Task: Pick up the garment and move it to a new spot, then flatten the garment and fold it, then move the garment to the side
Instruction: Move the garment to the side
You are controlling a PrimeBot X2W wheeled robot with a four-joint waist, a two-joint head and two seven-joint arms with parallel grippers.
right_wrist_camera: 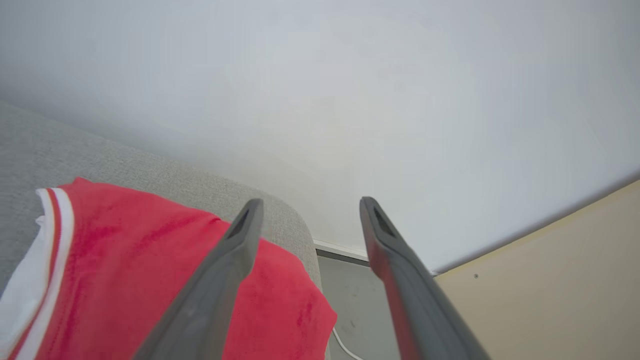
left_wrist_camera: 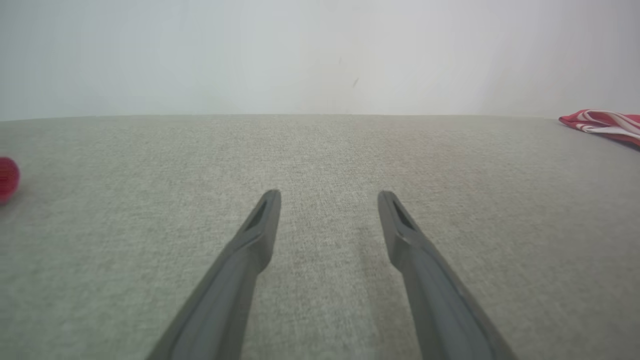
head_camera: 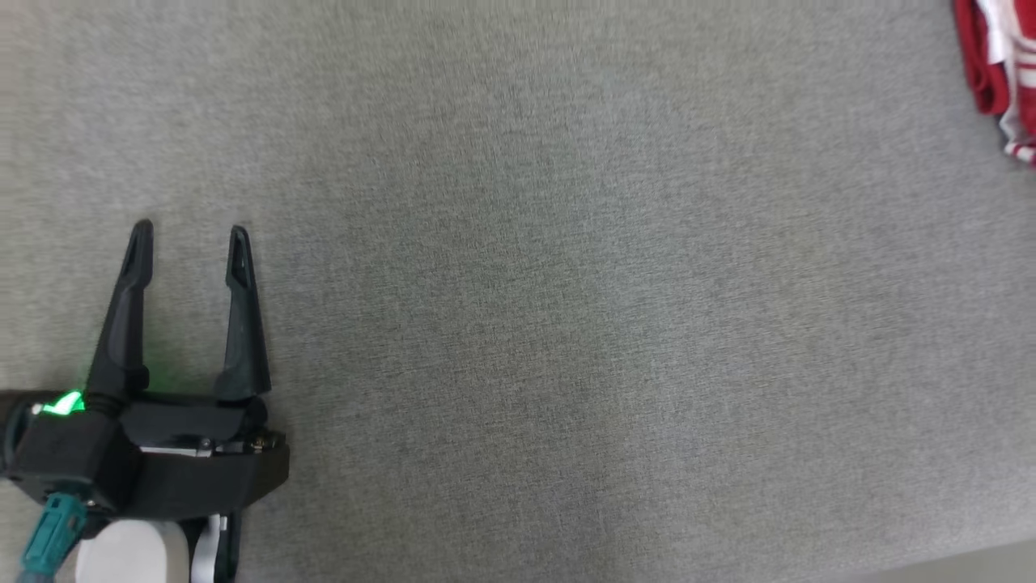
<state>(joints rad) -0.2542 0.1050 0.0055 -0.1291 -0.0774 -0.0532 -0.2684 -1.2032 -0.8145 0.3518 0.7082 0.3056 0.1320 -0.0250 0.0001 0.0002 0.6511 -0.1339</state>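
Our right gripper (right_wrist_camera: 311,200) hangs with both fingers spread and nothing between them, just above the red garment (right_wrist_camera: 125,260), which lies at the rounded far-right corner of the grey woven surface (head_camera: 566,283) (to the side, where we judge the task wants it). Our left gripper (head_camera: 190,229) is equally wide and empty, moving over bare cloth well apart from it. The garment looks soft and plush, trimmed in white stripes.

Grey woven upholstery (head_camera: 566,324), rounded at its far right corner. Behind its far edge, a plain pale wall (left_wrist_camera: 300,50). Below that corner, a grey floor (right_wrist_camera: 352,295) with a thin white cable (right_wrist_camera: 344,346), beside a beige panel (right_wrist_camera: 550,280). Toward the left edge, a small blurred red object (left_wrist_camera: 7,179).
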